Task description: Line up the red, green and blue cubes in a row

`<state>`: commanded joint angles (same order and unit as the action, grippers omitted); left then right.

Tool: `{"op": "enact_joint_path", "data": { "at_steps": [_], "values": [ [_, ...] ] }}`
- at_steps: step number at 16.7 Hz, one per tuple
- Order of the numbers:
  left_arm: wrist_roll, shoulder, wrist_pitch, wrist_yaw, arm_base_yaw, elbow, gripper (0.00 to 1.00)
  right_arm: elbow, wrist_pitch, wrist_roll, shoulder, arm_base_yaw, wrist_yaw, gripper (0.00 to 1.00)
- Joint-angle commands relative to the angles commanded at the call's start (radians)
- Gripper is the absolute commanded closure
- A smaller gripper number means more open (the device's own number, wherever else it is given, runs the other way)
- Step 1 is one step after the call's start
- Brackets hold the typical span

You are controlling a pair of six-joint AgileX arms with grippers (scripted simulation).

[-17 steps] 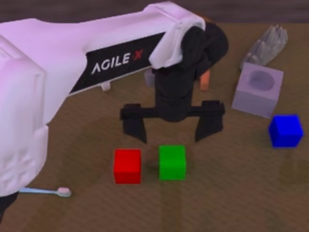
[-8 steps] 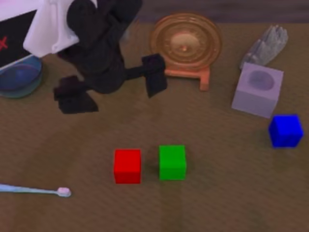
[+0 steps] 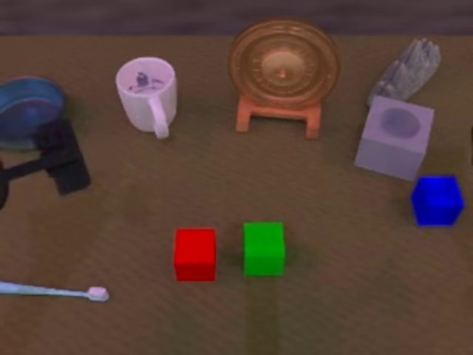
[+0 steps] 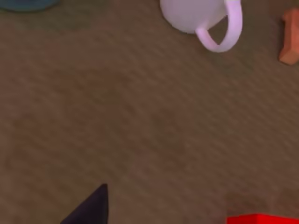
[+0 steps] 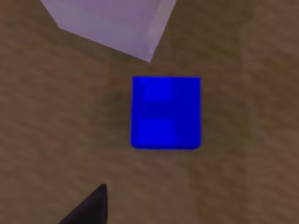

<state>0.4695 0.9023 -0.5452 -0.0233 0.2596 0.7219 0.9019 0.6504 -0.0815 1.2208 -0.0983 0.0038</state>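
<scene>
The red cube (image 3: 195, 254) and the green cube (image 3: 264, 248) sit side by side near the middle of the table, with a small gap between them. The blue cube (image 3: 437, 200) lies apart at the right, just in front of the lilac block (image 3: 394, 137). My left gripper (image 3: 4, 176) hangs open at the left edge, with one dark finger (image 3: 65, 157) showing and nothing held. My right gripper (image 5: 133, 205) is open and almost out of the top view at the right edge. Its wrist view looks down on the blue cube (image 5: 166, 113).
Along the back stand a blue bowl (image 3: 26, 111), a white mug (image 3: 148, 92), a copper disc on an orange stand (image 3: 283, 70) and a grey rock-like piece (image 3: 410, 70). A toothbrush (image 3: 66, 292) lies at the front left.
My left arm has swung away from above the red and green cubes to the far left edge, uncovering the mug and the disc. The cubes have not moved.
</scene>
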Motion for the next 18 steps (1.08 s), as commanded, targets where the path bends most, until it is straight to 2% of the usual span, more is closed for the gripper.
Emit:
{"op": "enact_joint_path", "data": {
  "at_steps": [4,9,13,18],
  "values": [
    [-0.173,-0.386,0.205,0.002,-0.13,-0.337,0.0,0.252,0.187,-0.024,0.345,-0.024,0.003,0.0],
    [-0.365,-0.727,0.424,0.014,-0.236,-0.611,0.0,0.505,0.354,-0.049,0.661,-0.045,0.002,0.0],
    [-0.458,-0.883,0.532,0.022,-0.276,-0.71,0.0,0.617,0.42,-0.061,0.792,-0.054,-0.001,0.0],
    [-0.47,-0.902,0.545,0.023,-0.28,-0.722,0.0,0.63,0.427,-0.062,0.805,-0.055,-0.002,0.0]
  ]
}}
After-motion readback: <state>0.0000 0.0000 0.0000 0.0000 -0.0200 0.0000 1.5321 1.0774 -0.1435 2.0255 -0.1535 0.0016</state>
